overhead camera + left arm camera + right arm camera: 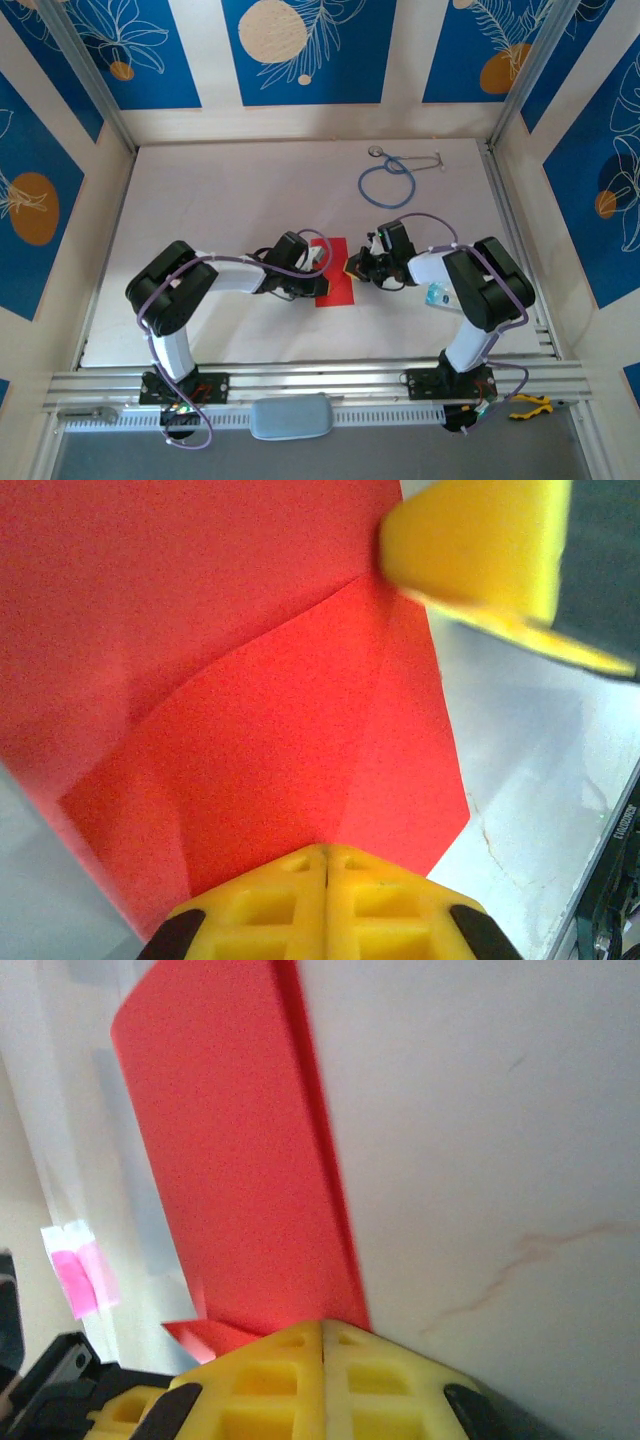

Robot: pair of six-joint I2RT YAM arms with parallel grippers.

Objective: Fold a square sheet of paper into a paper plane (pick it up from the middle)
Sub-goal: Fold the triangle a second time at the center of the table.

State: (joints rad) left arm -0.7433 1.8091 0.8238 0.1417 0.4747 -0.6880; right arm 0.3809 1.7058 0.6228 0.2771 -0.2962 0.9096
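White tabletop (230,190) boxed in by cream walls with blue panels (345,60) bearing white leaf outlines and orange or cream discs, aluminium posts (85,70) at the corners, aluminium rail (320,380) along near edge, even light.

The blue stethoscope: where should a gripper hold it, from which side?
I would take the blue stethoscope by the near arc of its loop, coming down from above: it lies flat on the table, and the thin tube has bare table on both sides.
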